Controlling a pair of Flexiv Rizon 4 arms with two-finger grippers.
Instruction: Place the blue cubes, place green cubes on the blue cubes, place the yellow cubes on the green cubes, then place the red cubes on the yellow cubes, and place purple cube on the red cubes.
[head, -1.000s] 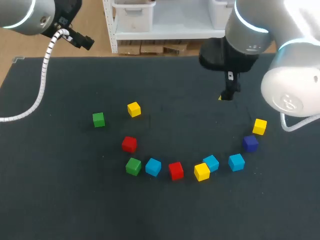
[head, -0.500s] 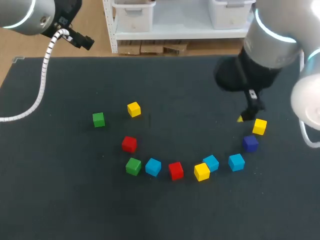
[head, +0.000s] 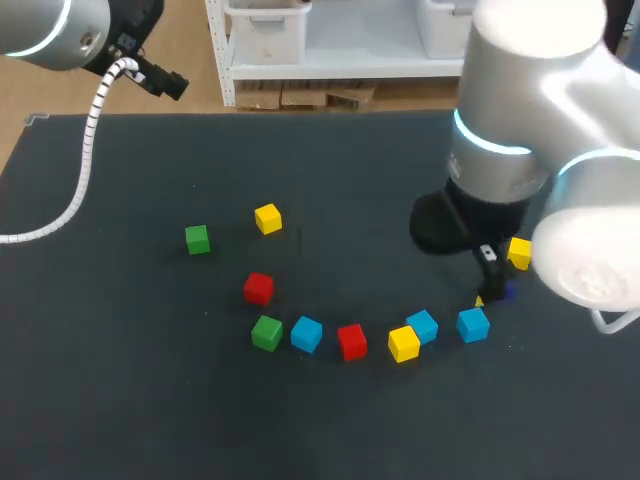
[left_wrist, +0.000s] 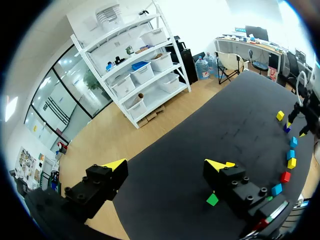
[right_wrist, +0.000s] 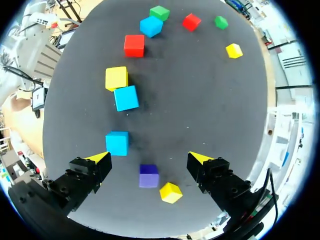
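**A:** Stack status?

**B:** 0 of 5 layers done. All 11 cubes lie single on the table, with nothing on top of anything.

**A:** Count?

**B:** 3 blue, 2 green, 3 yellow, 2 red, 1 purple. The left blue cube sits in the arc between a green and a red one. The middle blue cube touches a yellow one. The right blue cube stands alone, near the purple cube. The blues are not grouped as a base yet.

**A:** Right arm?

**B:** The right gripper is low over the arc's right end. Jaws are spread wide and hold nothing. In the wrist view the purple cube lies between the fingers and the right blue cube sits just beside 1 finger. The corner yellow cube is next to the purple one. I see no contact with any cube.

**A:** Purple goes last, though.

**B:** Agreed. My guess is the target is the blue one beside it, but I can't confirm that.

**A:** Left arm?

**B:** The left gripper is high at the table's far left corner, well apart from every cube. Jaws are wide open and empty.

**A:** Remaining?

**B:** Everything: set the blue base, then green, yellow, red, and purple on top.
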